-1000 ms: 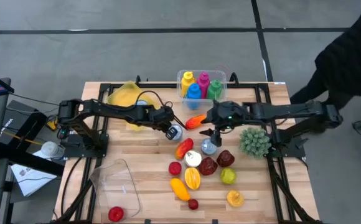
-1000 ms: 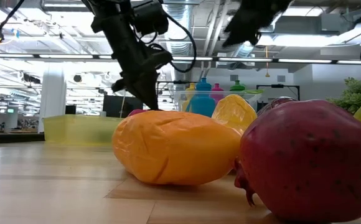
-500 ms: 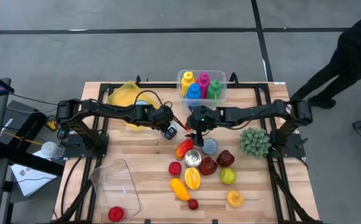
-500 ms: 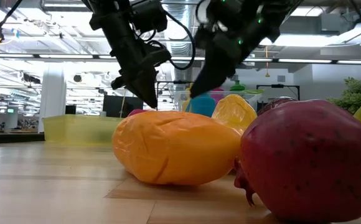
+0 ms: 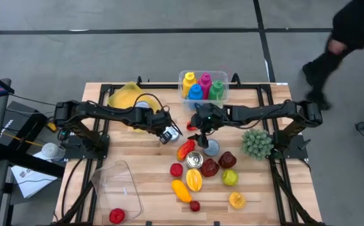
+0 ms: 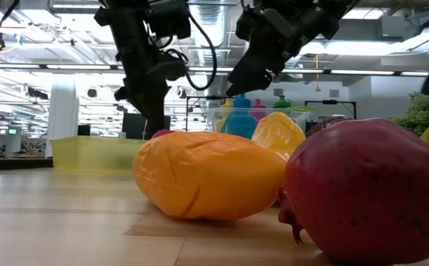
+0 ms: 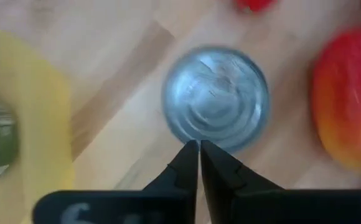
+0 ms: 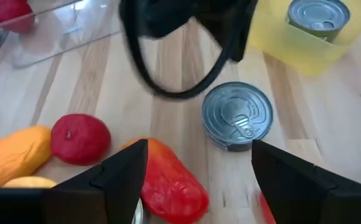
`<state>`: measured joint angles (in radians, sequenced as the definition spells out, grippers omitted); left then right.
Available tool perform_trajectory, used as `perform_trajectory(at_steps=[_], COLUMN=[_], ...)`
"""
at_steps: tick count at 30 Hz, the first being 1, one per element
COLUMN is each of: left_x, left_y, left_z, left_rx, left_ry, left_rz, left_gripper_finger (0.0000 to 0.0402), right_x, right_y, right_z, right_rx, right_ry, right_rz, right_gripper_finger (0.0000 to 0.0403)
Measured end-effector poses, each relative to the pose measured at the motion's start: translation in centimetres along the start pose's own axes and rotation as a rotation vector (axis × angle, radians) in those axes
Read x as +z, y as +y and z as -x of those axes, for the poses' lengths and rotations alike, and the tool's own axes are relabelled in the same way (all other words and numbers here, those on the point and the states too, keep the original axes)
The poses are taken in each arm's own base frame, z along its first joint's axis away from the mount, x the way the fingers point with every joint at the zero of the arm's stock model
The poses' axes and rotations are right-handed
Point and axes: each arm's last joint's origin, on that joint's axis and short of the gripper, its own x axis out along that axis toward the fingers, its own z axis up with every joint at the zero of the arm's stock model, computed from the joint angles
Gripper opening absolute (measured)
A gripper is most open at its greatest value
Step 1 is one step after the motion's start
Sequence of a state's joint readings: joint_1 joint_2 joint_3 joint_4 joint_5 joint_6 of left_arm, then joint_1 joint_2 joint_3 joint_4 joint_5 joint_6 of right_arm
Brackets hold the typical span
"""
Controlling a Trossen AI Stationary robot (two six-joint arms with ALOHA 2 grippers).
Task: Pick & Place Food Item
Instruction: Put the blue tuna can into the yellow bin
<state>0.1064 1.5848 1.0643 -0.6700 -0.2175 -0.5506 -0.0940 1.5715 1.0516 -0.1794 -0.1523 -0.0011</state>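
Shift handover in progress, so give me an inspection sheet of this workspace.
Surface: wooden table, partly bare at its left.
Job's things: tin can beside red-orange mango; fruit pile centre.
Clutter: bottle bin, yellow tub, clear container, green plant.
Claws: left claw shut above the can; right claw open, empty, over the mango.
Cables: black cable on left arm.
Surroundings: person walking past.

Changes I log:
- Right gripper (image 5: 202, 129): now left of its start, over the table middle beside the red-orange fruit (image 5: 186, 149); fingers wider apart.
- Left gripper (image 5: 169, 135): slightly back and left, fingers pressed together above a tin can (image 7: 215, 98).
- Person (image 5: 342, 37): now farther toward the upper right corner.
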Motion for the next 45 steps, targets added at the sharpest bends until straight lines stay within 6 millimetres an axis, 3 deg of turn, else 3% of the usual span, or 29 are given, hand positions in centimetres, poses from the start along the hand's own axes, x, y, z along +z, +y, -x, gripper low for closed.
perform_trajectory(at_steps=[8, 13, 16, 24, 35, 40, 45], left_x=[-1.4, -2.2, -2.7, -5.2, -6.5, -5.9, -4.9], left_y=[-2.1, -2.1, -1.9, -2.2, -1.1, -1.8, -1.7], left_z=[0.5, -1.3, -2.3, -3.8, -5.1, -3.2, -1.7], left_rx=[-0.125, -0.154, -0.162, -0.144, -0.04, -0.077, -0.087], left_ry=[0.022, -0.073, -0.135, -0.137, -0.118, -0.215, -0.331], left_rz=[-0.538, -0.594, -0.586, -0.813, -0.748, -0.741, -0.837], left_gripper_finger=[0.0128, 0.0209, 0.023, 0.0203, 0.0132, 0.0113, 0.0137], right_x=[-0.4, -0.6, -0.7, -0.7, -0.7, -0.7, -0.7], right_y=[0.3, 0.3, 0.3, 0.3, 0.3, 0.3, 0.3], right_z=[0.0, 0.0, 0.0, 0.0, 0.0, 0.0, 0.0], right_rx=[0.011, 0.011, 0.012, 0.012, 0.011, 0.01, 0.01], right_ry=[0.039, 0.058, 0.068, 0.078, 0.074, 0.075, 0.076], right_rz=[-0.007, -0.047, -0.056, -0.06, -0.072, -0.086, -0.098], right_gripper_finger=[0.0277, 0.0277, 0.0277, 0.0277, 0.0277, 0.0277, 0.0277])
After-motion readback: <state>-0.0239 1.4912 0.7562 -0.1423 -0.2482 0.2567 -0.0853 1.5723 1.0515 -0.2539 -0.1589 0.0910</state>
